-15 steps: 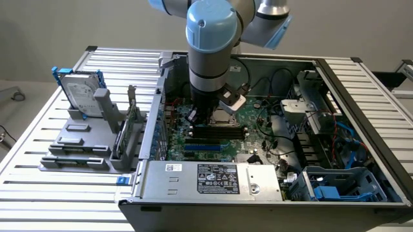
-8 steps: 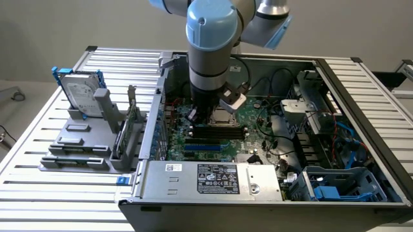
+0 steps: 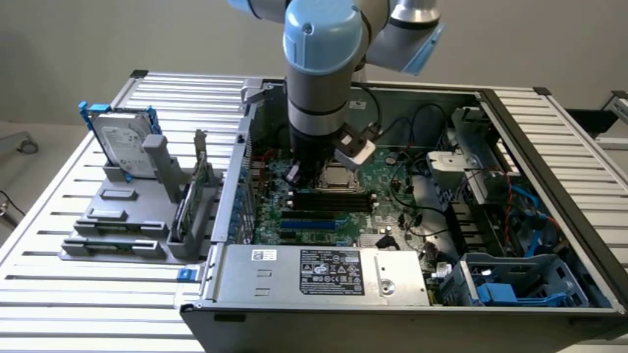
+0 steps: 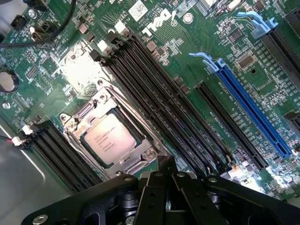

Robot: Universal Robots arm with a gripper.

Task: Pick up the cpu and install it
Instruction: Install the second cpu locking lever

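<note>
The cpu [image 4: 108, 139] is a small silver-grey square lying flat inside the metal frame of the motherboard socket [image 4: 143, 157]. In the exterior view the cpu [image 3: 340, 177] sits in the middle of the open computer case, just to the exterior view's right of the arm's black tool. My gripper [image 4: 166, 163] hovers above the board beside the socket's corner, with its black fingers [image 4: 159, 165] pressed together and nothing between them. Seen from outside, the gripper [image 3: 310, 179] points straight down into the case, close over the board.
Black memory slots [image 4: 154, 89] and a blue expansion slot [image 4: 248, 108] run beside the socket. The case walls [image 3: 240, 154], power supply [image 3: 329, 272], drive cages and cables [image 3: 490, 191] hem in the board. A hard drive [image 3: 126, 140] stands in a grey fixture [image 3: 123, 228] at the exterior view's left.
</note>
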